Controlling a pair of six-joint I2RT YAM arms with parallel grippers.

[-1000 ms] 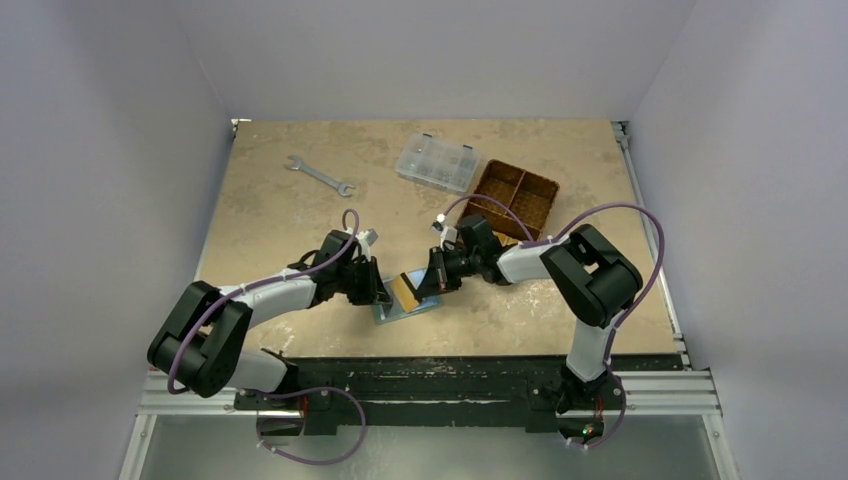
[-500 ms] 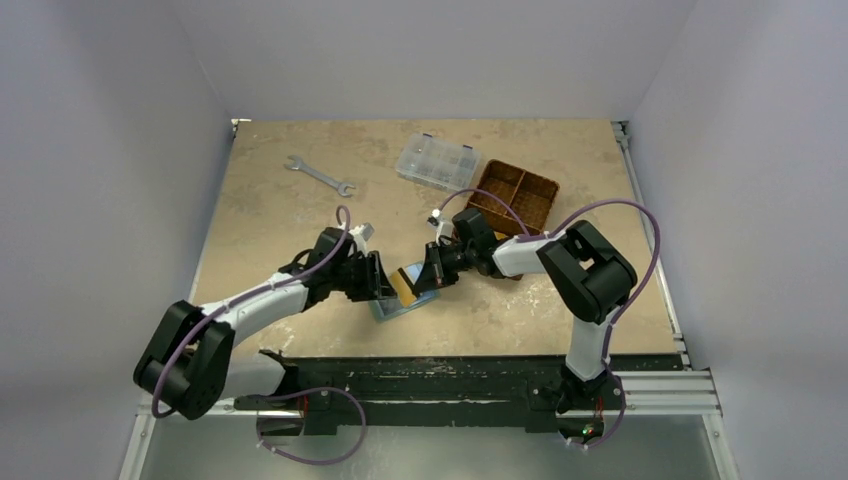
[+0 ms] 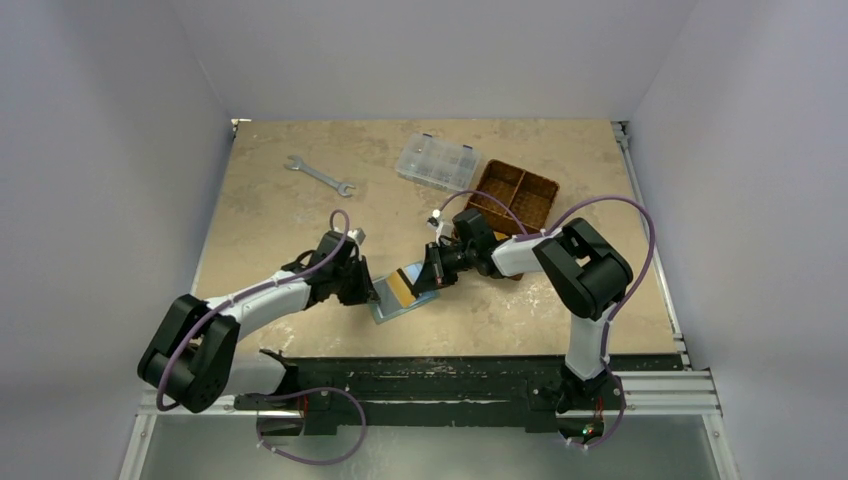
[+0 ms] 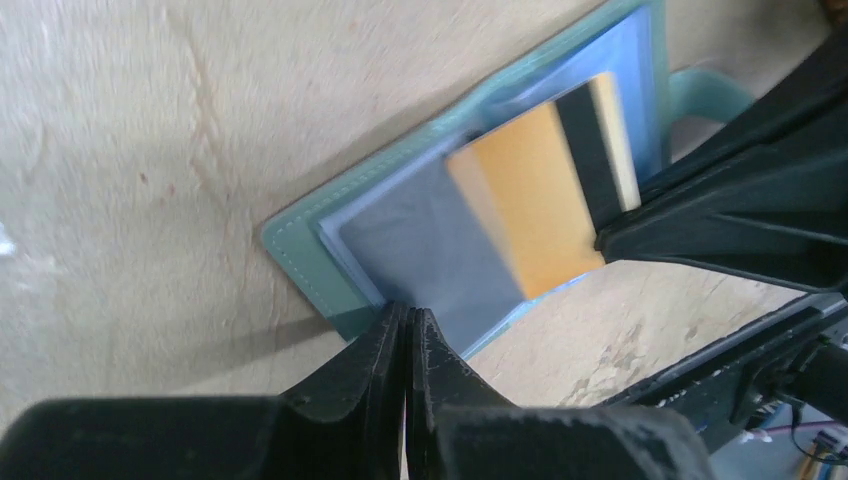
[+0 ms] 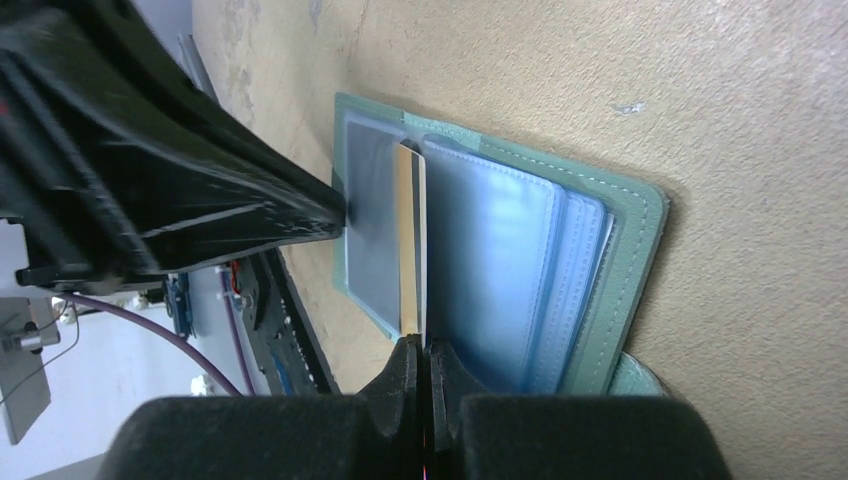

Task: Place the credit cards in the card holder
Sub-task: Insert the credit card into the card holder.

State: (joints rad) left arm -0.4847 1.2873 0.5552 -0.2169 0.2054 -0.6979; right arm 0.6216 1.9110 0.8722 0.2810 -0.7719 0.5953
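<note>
The card holder has a matt sage-green leather-like cover with stitched edges and glossy clear pale-blue plastic pockets. The orange-gold card shines smooth, with a dark stripe. The bench is matt, mottled beige, stone-like.

Sage-green card holder lies open flat on table near front edge, blue clear pockets up; orange-gold credit card, dark-striped, stands tilted edgewise between pockets.

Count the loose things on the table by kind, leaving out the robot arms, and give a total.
wrench: 1
clear compartment box: 1
brown basket: 1
card holder: 1
orange card: 1
partly hidden brown and yellow thing: 1
Total: 6
</note>
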